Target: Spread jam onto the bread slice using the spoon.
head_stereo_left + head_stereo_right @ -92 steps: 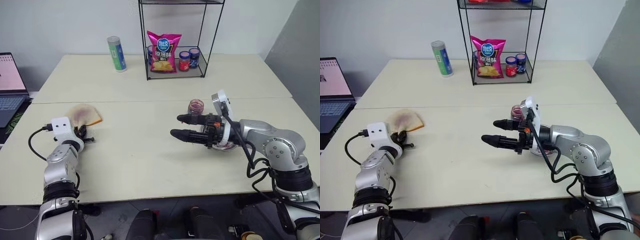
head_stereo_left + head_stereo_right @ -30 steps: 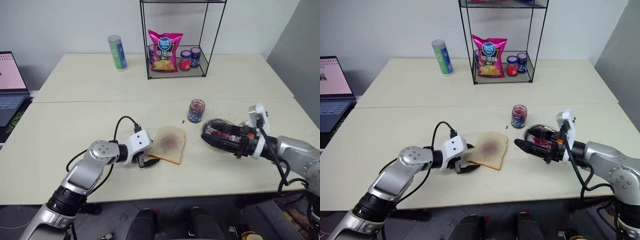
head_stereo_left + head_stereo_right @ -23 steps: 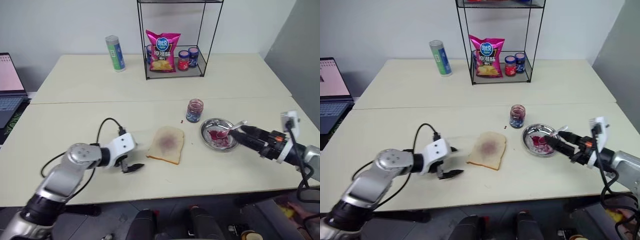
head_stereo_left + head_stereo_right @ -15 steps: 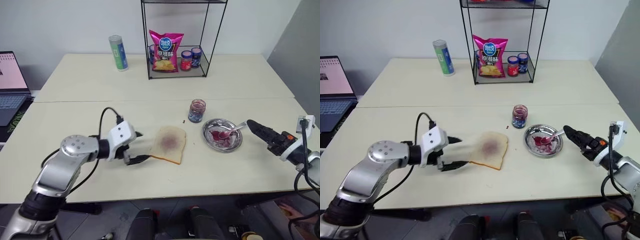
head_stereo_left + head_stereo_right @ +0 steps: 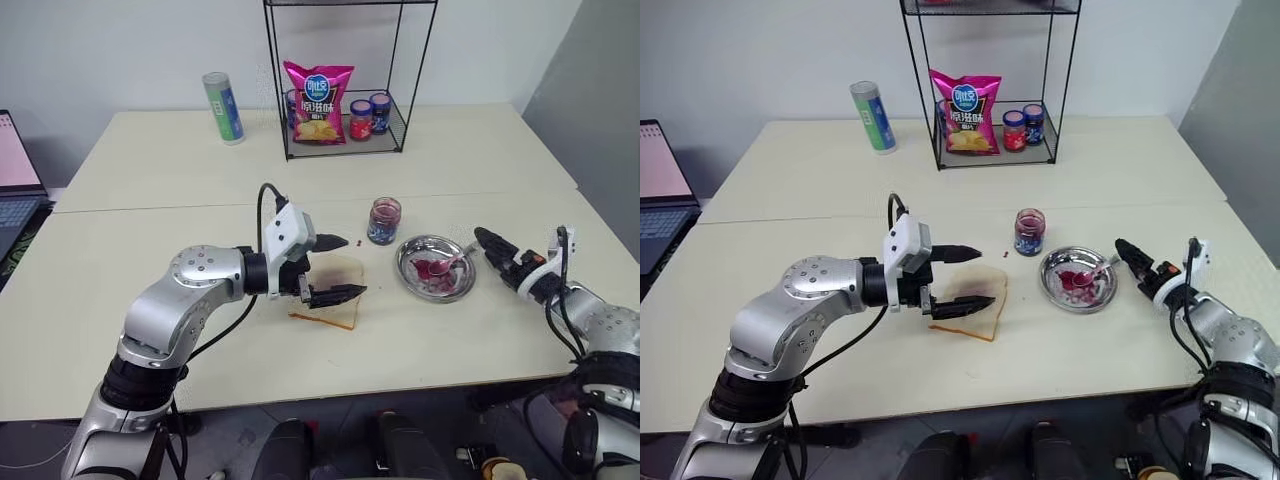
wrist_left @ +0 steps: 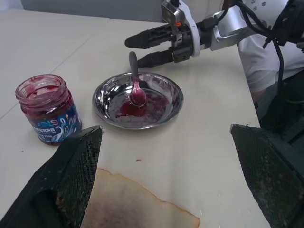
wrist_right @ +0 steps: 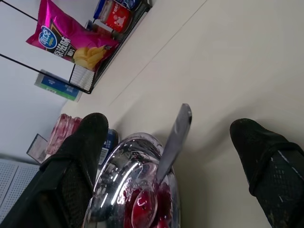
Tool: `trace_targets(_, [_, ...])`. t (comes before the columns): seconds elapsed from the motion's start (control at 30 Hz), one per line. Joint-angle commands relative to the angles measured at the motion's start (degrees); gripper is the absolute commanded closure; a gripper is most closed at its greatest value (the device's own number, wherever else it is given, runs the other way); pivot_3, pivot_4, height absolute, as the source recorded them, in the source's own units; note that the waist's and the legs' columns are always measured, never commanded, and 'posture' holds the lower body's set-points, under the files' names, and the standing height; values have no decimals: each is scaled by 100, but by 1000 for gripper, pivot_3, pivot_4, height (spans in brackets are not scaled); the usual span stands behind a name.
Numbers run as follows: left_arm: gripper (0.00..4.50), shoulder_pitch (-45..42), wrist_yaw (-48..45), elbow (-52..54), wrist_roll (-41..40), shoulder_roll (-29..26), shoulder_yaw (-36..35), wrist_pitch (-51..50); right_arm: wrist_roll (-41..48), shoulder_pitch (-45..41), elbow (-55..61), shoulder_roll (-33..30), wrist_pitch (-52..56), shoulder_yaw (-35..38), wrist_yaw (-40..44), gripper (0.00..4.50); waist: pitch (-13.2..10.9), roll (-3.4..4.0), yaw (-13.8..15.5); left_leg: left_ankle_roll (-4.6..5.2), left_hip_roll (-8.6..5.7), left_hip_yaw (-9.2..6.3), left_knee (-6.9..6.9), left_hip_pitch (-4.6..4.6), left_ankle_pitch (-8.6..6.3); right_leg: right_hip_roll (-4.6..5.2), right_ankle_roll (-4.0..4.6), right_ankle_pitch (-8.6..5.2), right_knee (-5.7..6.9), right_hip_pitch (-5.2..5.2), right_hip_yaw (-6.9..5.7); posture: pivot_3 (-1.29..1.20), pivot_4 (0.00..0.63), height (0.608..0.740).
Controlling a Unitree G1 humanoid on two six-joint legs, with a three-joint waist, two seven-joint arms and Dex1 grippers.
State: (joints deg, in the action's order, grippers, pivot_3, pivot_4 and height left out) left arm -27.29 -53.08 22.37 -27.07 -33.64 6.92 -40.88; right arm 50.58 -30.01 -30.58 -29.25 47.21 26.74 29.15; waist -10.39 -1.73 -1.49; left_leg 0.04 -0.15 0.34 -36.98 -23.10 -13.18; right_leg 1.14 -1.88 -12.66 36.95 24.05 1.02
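The right gripper (image 5: 492, 250) has its jaws spread wide and empty, level with the worktop (image 5: 130, 285) and pointed straight at the spoon (image 6: 135, 85) — the free end of the handle lies just short of the black fingertips (image 6: 134, 42), between their lines. The spoon's long axis runs from that raised handle tip, over the rim of the round steel dish (image 5: 405, 280), down to the bowl sunk in the jam (image 6: 142, 104). This arm is by far the nearer one, so I judge the pickup to be its job.

The left gripper (image 5: 335, 268), jaws also wide and holding nothing, hovers over the bread slice (image 5: 975, 318) — soft, pale, tan-crusted. The spoon is thin and polished, likely slippery; the jam is glossy and sticky. An open jam jar (image 5: 383, 220) stands beside the dish.
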Motion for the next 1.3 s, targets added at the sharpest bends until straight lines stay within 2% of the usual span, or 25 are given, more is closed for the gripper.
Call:
trace_targets(0.03, [16, -21, 41, 234, -150, -74, -116, -36, -183, -272, -287, -36, -197, 2, 330, 0, 0, 0, 3, 0, -2, -1, -1, 0, 0, 1, 0, 0, 0, -1, 0, 0, 150, 740])
trace_targets(0.23, [16, 30, 95, 286, -180, -140, -122, -51, -564, -574, -889, -6, -554, -52, 478, 0, 0, 0, -7, 0, -6, 3, -1, 0, 0, 5, -2, 1, -2, -2, 4, 0, 150, 740])
trace_targets(0.33, [0, 64, 115, 312, -198, -165, -128, -52, -670, -663, -1011, 2, -671, -21, 500, 428, 0, 0, -4, 0, -6, 2, -3, 0, 0, 5, -3, 2, -1, -2, 3, 0, 150, 740])
trace_targets(0.93, [0, -90, 7, 5, -144, -202, -93, 114, -700, -548, -621, -149, -212, 150, 799, 4380, 0, 0, -5, 0, -6, 3, -2, 1, 0, 5, -2, 3, -1, -2, 3, 0, 150, 740])
trace_targets(1.07, [0, -16, -7, 18, -152, -253, -154, 117, -689, -467, -237, -284, -47, 164, 780, 4456, 0, 0, 3, 0, -7, -1, -3, 0, 0, 6, -2, 3, -1, -3, 1, 0, 150, 740])
trace_targets(1.2, [0, 38, 46, -7, -224, -303, -317, 68, -385, -406, 612, -362, 343, 268, 672, 4456, 0, 1, -4, 0, -7, 2, -1, 0, 0, 7, -3, 2, 0, 0, 3, 0, 150, 740])
trace_targets(1.3, [0, 96, 159, -118, -239, -297, -507, 55, -272, -589, 1466, -251, 434, 326, 227, 4456, -1, 2, -22, 0, -4, 2, 0, 0, 0, 6, -3, 2, 3, 2, 4, 0, 150, 740])
